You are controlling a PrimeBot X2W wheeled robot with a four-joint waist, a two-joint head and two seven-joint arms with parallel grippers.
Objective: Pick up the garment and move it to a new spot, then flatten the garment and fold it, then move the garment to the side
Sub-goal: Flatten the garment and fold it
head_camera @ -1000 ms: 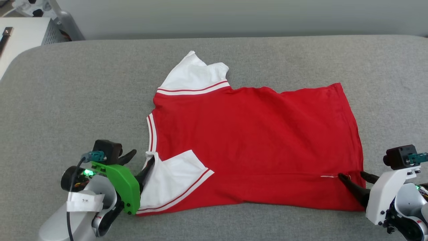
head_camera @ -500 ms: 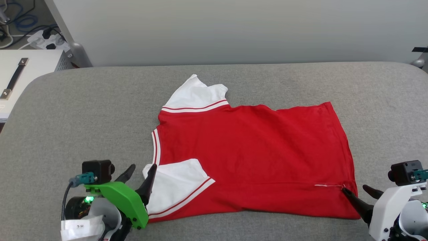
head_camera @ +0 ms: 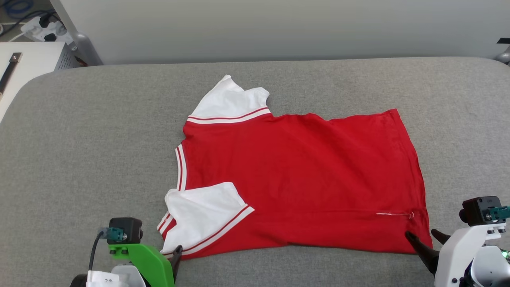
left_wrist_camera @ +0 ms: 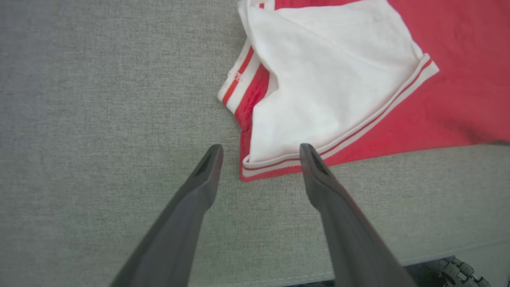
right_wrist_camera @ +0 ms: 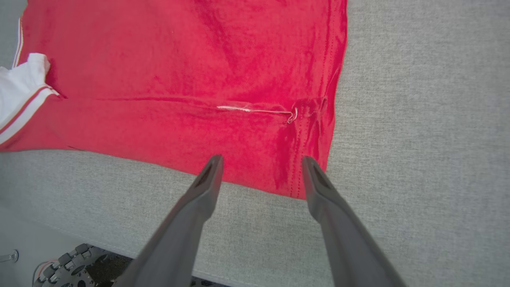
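While both arms wait at the near edge of the grey counter (head_camera: 99, 139), the garment (head_camera: 303, 175) lies spread near its middle, collar (head_camera: 180, 167) to the left and hem (head_camera: 412, 159) to the right. The left gripper (left_wrist_camera: 261, 149) hovers at the shirt's near-left corner, its jaws spread wide with nothing in them. One finger overlaps the striped trim in the wrist view, though contact cannot be told. The right gripper (right_wrist_camera: 261, 159) sits at the near-right hem corner, its jaws likewise wide and empty.

From how the cloth lies, the placing and flattening look done, since the red body is smooth with few wrinkles. A first fold seems made too. The near sleeve (head_camera: 201, 207) lies turned in over the red body, and a crease with a loose white thread (head_camera: 392, 214) runs along the near side, suggesting that long edge has been folded over. The far sleeve (head_camera: 231, 97) sticks out unfolded. What probably remains is folding the far side in, folding the shirt across, and moving it to the side.
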